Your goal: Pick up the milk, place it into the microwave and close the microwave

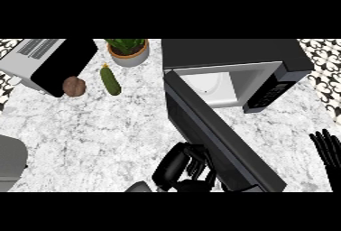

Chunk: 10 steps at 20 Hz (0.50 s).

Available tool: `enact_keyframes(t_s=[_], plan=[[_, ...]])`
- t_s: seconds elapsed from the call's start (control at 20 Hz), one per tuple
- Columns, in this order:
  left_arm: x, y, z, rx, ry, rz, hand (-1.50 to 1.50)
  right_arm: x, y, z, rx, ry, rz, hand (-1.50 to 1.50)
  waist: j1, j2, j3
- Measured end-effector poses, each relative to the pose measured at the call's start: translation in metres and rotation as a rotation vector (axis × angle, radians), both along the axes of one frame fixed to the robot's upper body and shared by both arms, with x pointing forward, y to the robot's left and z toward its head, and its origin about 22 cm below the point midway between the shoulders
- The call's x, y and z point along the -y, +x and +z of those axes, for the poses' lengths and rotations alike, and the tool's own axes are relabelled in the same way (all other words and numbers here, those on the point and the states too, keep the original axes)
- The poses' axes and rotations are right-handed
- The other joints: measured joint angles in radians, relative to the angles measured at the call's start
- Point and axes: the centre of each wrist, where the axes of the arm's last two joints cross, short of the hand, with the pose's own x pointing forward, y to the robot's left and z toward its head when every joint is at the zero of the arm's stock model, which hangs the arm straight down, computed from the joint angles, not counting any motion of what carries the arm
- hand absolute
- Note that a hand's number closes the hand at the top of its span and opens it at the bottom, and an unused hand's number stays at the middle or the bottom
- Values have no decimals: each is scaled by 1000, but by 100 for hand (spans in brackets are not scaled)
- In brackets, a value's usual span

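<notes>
The microwave [233,54] stands at the back right, its cavity showing a white turntable plate [203,85]. Its dark door [220,135] hangs open, swung out toward the front of the counter. My left hand [181,168] is at the door's outer face near its free end, fingers relaxed and touching it, holding nothing. At the right edge my right hand [326,151] rests open with fingers up. I see no milk carton on the counter; whether it is inside the cavity I cannot tell.
At the back left stands a toaster oven [40,63] with a dark door. A brown potato [75,85] and a green cucumber [110,81] lie beside it, a potted plant [128,50] behind. A grey object [10,162] sits at the left edge.
</notes>
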Motion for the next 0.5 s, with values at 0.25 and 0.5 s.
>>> enact_keyframes(t_s=[0.25, 0.5], plan=[[9, 5, -9, -15, 0, 25, 150, -4, 0, 25, 30, 29, 60, -150, -24, 6, -1], [15, 11, -10, -33, -10, 38, 150, -9, 4, 50, 56, 42, 131, -150, -58, 13, -2]])
